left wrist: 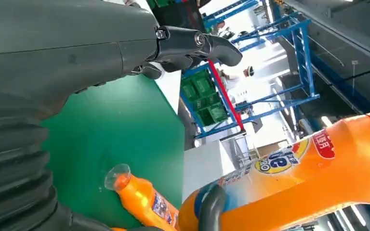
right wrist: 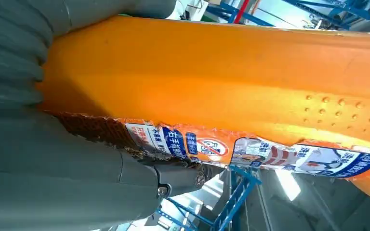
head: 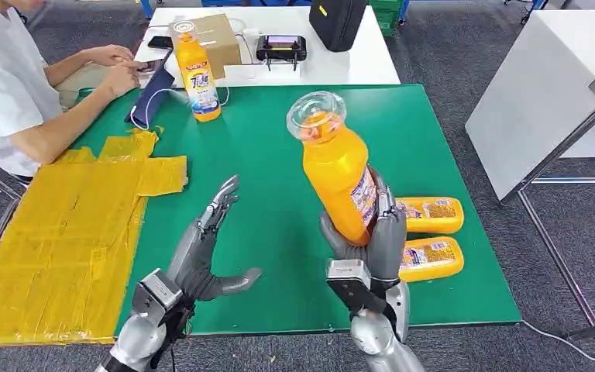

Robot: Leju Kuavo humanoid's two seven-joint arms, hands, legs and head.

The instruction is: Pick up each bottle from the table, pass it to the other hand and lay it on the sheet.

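Bottle (head: 338, 177) upright in right hand (head: 372, 244), above table (head: 263, 139).

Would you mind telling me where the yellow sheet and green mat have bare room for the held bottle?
The crinkled yellow sheet lies bare from the open left hand out to its far end by the seated person's arm. The green mat is bare between both hands. It is crowded behind the right hand, gripping the orange plastic bottle: two lying orange bottles.

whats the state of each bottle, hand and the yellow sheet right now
held bottle: upright, gripped by right hand
far bottle: standing on table
two side bottles: lying on table
left hand: open, holding nothing
yellow sheet: flat, no bottles on it
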